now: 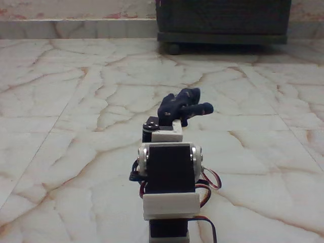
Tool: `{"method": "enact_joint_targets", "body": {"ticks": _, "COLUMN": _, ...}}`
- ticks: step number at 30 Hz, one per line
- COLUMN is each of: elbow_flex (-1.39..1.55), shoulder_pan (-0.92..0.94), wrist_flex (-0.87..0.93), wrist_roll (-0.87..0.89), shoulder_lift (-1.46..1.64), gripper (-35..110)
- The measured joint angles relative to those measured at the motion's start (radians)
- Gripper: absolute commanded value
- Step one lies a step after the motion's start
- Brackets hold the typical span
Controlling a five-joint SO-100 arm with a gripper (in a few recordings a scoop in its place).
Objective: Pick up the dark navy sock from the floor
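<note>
1. Sock point(183, 106), fixed view: dark navy bundle at mid-frame, just past the white wrist block point(166, 134) of the arm, bunched up with two lobes reaching to the right and up-right.
2. Sits over the floor point(76, 101), well short of the dark wheeled cabinet point(223, 20) at the back wall; whether lifted clear of the tiles or resting on them cannot be told from this low, head-on angle.
3. Gripper point(177, 117): hidden behind the wrist block and the fabric; fingers not visible, so width of opening cannot be told. Judged likely closed on the sock, given how the cloth stands bunched right at the wrist end, but not confirmed.
4. Long axis of the sock: roughly left-low to right-high across the picture, thick end near the wrist, the two rounded lobes pointing right.
5. Doing the step well, as a judgement: hold the pinch firm near the thick middle of the bundle, lift straight up and slowly, avoid swinging, since loose lobes hang to one side and soft cloth can slip out.
6. Worth checking that no trailing end drags on the glossy tiles before counting the lift as done.
</note>
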Motion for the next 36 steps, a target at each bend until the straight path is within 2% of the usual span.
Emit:
{"method": "enact_joint_targets", "body": {"ticks": 6, "elbow_flex": 0.0, "shoulder_pan": 0.002, "wrist_flex": -0.023, "wrist_roll": -0.117, "shoulder_lift": 0.0, "gripper": 0}}
{"method": "enact_joint_targets", "body": {"ticks": 36, "elbow_flex": 0.0, "shoulder_pan": 0.041, "wrist_flex": 0.003, "wrist_roll": -0.156, "shoulder_lift": 0.0, "gripper": 0}}
